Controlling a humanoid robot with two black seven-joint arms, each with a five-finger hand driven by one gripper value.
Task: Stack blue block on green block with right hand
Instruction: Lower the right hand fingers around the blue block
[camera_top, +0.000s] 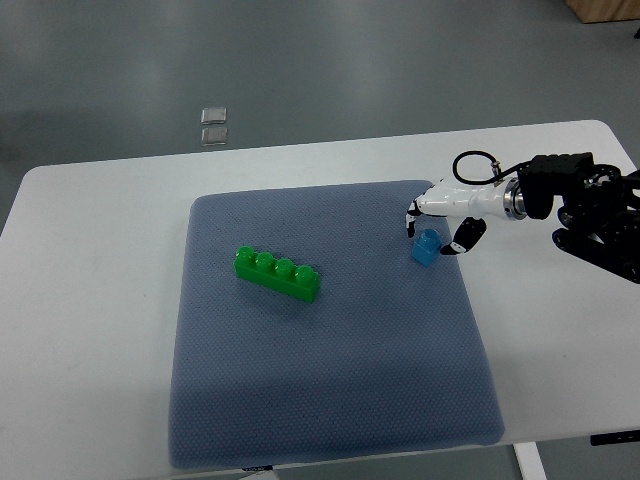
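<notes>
Well to the left of the right hand (437, 232), a long green studded plastic brick (277, 274) lies on the blue-grey padded mat (330, 400). Between the hand's loosely curled fingers sits a small blue plastic block (427, 247), not clearly gripped. It looks light, rigid and slick; pinching its flat sides seems best.

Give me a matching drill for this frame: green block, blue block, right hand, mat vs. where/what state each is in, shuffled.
Column 1:
1. green block
2. blue block
3. right hand
4. mat

Column 2:
A. grey-blue, spread over the white table
B. white, comes in from the right edge, fingers around a block
C. long, four studs, lies left of centre on the mat
D. small, near the mat's right edge, between the fingers

Pairs: 1-C, 2-D, 3-B, 4-A
</notes>
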